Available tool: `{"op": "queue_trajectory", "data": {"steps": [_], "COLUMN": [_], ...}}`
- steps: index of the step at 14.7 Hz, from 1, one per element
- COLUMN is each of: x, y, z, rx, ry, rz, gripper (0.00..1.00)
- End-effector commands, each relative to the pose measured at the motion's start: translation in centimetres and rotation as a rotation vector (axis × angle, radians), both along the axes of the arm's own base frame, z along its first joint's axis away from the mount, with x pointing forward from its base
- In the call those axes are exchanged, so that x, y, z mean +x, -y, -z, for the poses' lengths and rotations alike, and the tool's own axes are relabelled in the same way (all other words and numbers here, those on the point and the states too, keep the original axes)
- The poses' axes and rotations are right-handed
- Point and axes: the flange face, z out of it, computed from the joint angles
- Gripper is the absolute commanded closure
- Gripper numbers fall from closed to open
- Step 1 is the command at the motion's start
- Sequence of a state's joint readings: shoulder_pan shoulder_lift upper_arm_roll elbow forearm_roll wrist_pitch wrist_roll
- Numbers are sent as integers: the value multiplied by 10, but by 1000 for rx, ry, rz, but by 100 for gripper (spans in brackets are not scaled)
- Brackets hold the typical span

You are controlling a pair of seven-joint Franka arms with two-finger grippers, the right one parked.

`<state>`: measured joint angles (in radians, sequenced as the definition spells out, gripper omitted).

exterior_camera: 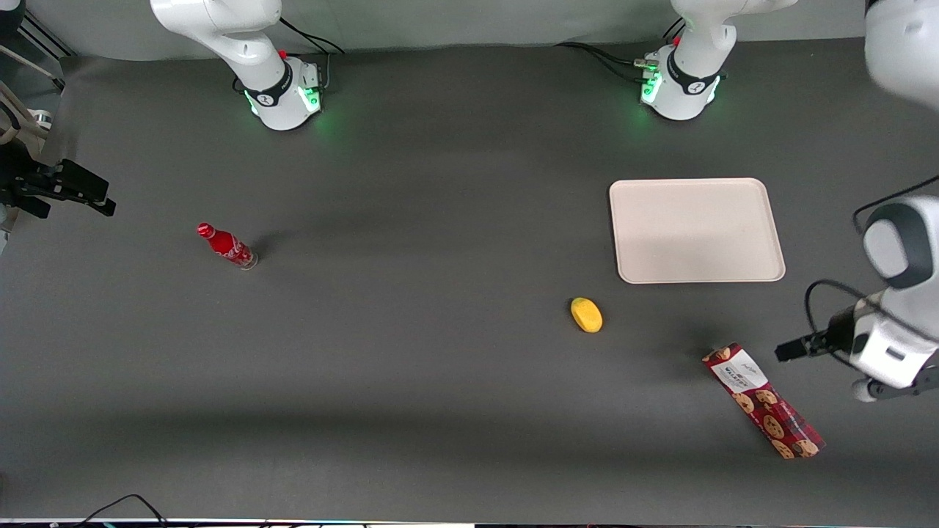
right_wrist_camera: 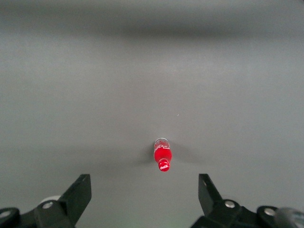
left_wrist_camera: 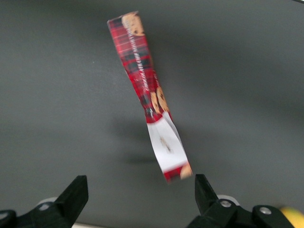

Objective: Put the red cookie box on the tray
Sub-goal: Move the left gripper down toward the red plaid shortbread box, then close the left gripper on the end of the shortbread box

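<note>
— Looking through the left wrist camera, we see the gripper (left_wrist_camera: 140,199) with its fingers spread wide and nothing between them, above the white-label end of the red cookie box (left_wrist_camera: 148,95). The front view gives us what that one lacks: the box lies flat on the dark table (exterior_camera: 411,381), nearer the front camera than the tray (exterior_camera: 695,229), well apart from it.

— Can we read the label?

— No, the print is too small. Elsewhere we see a yellow object (exterior_camera: 586,314) to the left of both box and tray, and a red soda bottle (exterior_camera: 227,246) toward the parked arm's end.
</note>
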<state>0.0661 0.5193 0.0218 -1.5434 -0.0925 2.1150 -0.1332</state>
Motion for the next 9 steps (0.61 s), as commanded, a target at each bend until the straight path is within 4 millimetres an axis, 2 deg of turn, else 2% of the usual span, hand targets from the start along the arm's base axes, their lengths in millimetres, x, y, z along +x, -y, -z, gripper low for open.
{"op": "queue_trajectory", "data": {"steps": [1, 2, 5, 8, 9], "x": [20, 26, 36, 40, 42], "y": [2, 3, 5, 9, 10], "z": [60, 79, 113, 138, 141], "rx": [-16, -14, -10, -7, -6], "ry": [39, 51, 79, 123, 125], "rz": [-213, -257, -286, -287, -286], "gripper": [0, 0, 0, 0, 7]}}
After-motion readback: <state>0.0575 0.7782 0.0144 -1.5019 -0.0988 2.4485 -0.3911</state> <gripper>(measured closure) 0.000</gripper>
